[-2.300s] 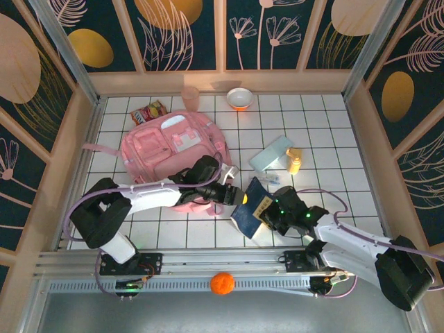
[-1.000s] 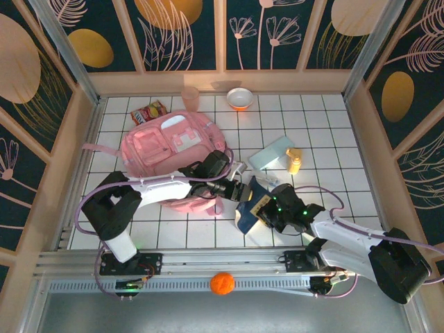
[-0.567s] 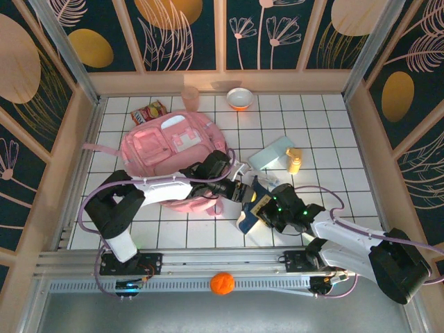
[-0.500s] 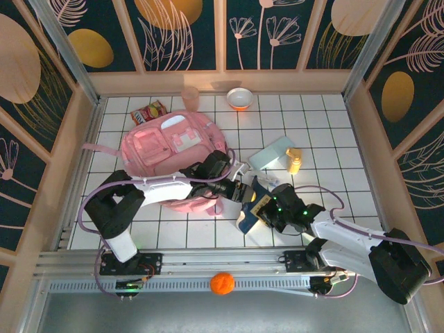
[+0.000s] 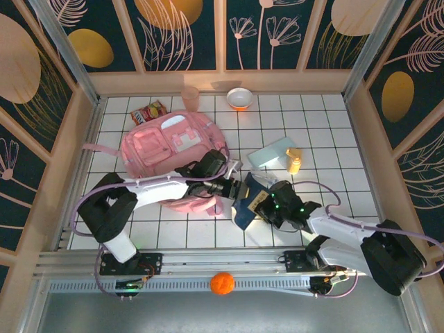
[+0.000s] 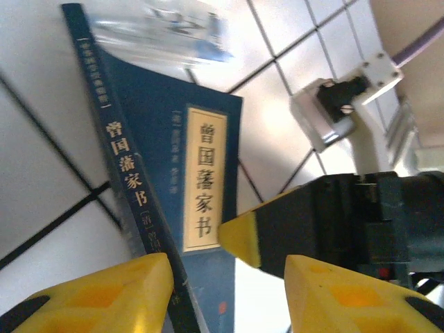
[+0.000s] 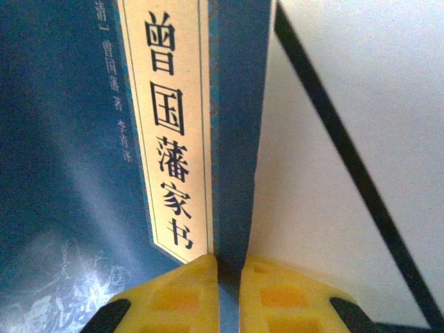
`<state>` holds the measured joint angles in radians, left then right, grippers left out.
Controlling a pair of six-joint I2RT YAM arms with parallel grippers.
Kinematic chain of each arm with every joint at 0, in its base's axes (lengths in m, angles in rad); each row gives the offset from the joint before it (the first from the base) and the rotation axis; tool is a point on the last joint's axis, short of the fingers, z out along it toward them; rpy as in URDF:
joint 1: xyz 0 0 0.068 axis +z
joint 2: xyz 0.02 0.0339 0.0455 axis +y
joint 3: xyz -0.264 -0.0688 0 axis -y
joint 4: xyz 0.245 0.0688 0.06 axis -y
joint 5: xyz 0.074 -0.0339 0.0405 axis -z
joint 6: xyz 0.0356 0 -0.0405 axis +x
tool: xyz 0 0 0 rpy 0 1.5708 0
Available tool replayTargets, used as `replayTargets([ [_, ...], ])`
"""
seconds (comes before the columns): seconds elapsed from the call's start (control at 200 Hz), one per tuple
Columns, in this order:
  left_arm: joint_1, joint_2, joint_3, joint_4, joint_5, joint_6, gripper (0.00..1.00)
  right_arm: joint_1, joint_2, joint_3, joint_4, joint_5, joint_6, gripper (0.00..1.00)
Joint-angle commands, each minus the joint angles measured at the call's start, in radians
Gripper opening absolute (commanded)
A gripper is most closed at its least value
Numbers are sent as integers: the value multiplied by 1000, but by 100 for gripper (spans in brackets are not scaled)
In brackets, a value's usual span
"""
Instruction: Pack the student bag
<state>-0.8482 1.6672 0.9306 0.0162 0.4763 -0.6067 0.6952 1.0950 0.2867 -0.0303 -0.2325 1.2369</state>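
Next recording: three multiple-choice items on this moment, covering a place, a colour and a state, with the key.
1. The student bag lies: A right of the book; B on it; C left of it.
2. The book's cover is: A dark blue; B red; C green.
3. The right gripper has its jaws: A wide open; B shut on the book; C shut on nothing.
Key: C, the top view puts it on the left arm's side; A, both wrist views show blue; B, they pinch the book's edge.

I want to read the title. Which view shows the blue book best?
Right wrist: the blue book is close, title label large, right gripper shut on its edge. Left wrist shows spine and cover; top external shows it small.
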Motion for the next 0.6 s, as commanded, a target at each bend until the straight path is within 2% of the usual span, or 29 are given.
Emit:
replayTargets([
  [0.0, 1, -10, -65, -178, -27, 3, 49, 6, 71, 64, 208, 19, -42, 11],
  [0.23, 28, -66, -19, -315, -192, 81, 56, 19, 178, 112, 160, 30, -53, 10],
  [0.37, 37, -119, 8, -389, -304, 113, 57, 20, 210, 110, 148, 30, -51, 10],
  [0.596, 40, -77, -33, -418, -338, 138, 55, 20, 202, 114, 122, 42, -61, 10],
])
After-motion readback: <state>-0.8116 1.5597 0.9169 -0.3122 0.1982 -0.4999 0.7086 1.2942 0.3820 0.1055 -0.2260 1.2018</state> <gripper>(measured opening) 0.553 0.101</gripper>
